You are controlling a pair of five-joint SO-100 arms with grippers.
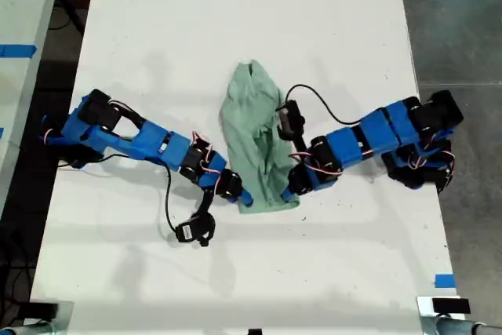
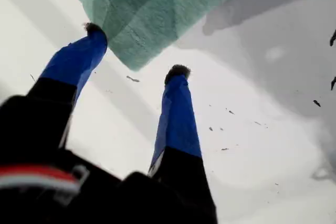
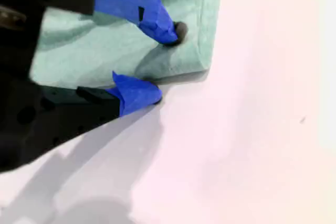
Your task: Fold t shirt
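The pale mint-green t shirt (image 1: 251, 127) lies bunched lengthwise in the middle of the white table (image 1: 235, 13). My first gripper (image 1: 241, 198) comes in from the exterior view's left and sits at the shirt's near-left corner. It is open (image 2: 136, 48), and the corner of the shirt (image 2: 157, 3) pokes in between its fingertips, unclamped. My second gripper (image 1: 289, 190) reaches in from the exterior view's right to the near-right corner. Its jaws are apart (image 3: 165, 64): one finger (image 3: 168, 27) presses on top of the shirt (image 3: 105, 51), the other sits at the hem on the table.
Black cables trail from both arms, one looping over the shirt's edge (image 1: 314, 96). Blue tape marks sit at the exterior view's left edge (image 1: 16, 50) and lower right (image 1: 444, 280). Dark floor borders the table on the right; a second table stands at the left.
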